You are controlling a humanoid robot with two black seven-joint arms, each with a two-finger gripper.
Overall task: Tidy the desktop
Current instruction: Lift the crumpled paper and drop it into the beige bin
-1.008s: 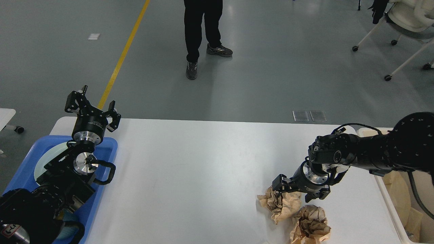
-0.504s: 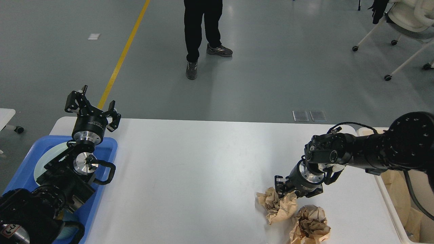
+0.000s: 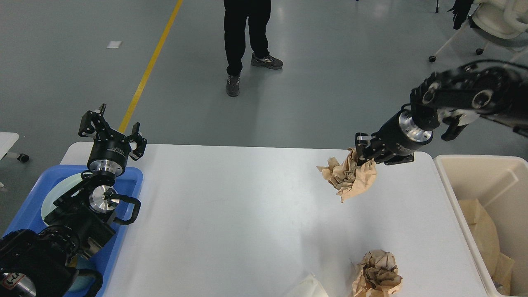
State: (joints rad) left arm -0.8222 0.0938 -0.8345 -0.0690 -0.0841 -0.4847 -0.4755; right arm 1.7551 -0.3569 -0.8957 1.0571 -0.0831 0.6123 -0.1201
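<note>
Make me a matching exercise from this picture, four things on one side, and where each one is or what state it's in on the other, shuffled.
Things:
1. right gripper
2. left gripper
3. paper ball
4. bin

States:
A. lying on the desktop, near edge
B. open, holding nothing, above the blue tray
C. beige, beside the desktop's right end
D. shut on a crumpled paper, lifted off the desktop

Pairs: 1-D, 2-B, 3-A, 4-C

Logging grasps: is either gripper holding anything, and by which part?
The right gripper holds a crumpled brown paper wad by its top edge, lifted off the desktop. The left gripper is open, empty.
</note>
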